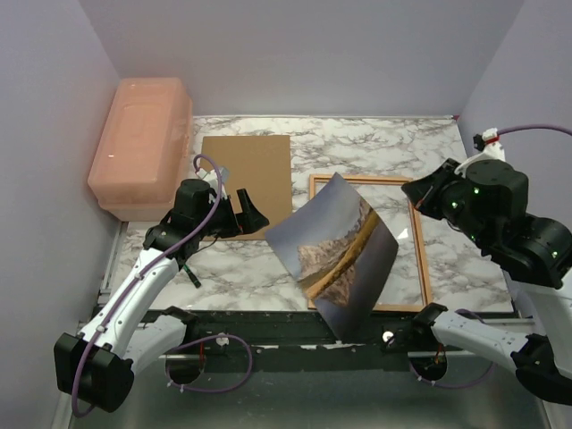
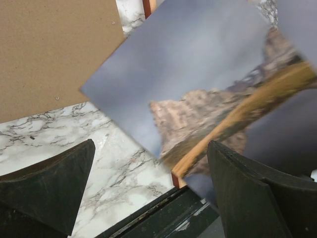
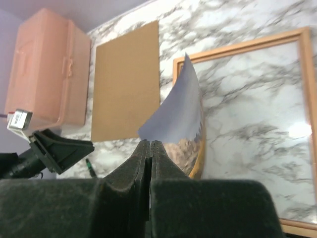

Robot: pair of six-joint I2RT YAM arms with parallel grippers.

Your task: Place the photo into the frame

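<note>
Item: thin rectangular glossy photo (image 1: 335,255) of a rocky mountain mirrored in water under a grey-blue sky. It is bowed into a curve and loose in the air, tilted, over the near-left part of the frame and above the tabletop. Thin rectangular light-wood-edged frame with clear pane (image 1: 422,259): lies flat on the white marble-pattern tabletop (image 1: 232,268), right of centre. Right claw (image 3: 150,148): clenched, fingers pressed together, grasping nothing. Left claw (image 2: 151,148): spread fully wide, grasping nothing, hovering to the left of the photo. Plain brown flat backing board (image 1: 246,179): far left of the frame. Pink plastic lidded box (image 1: 141,143): far-left corner. The photo hides the frame's near-left corner in the top view; the right claw's tips are hard to make out there.
</note>
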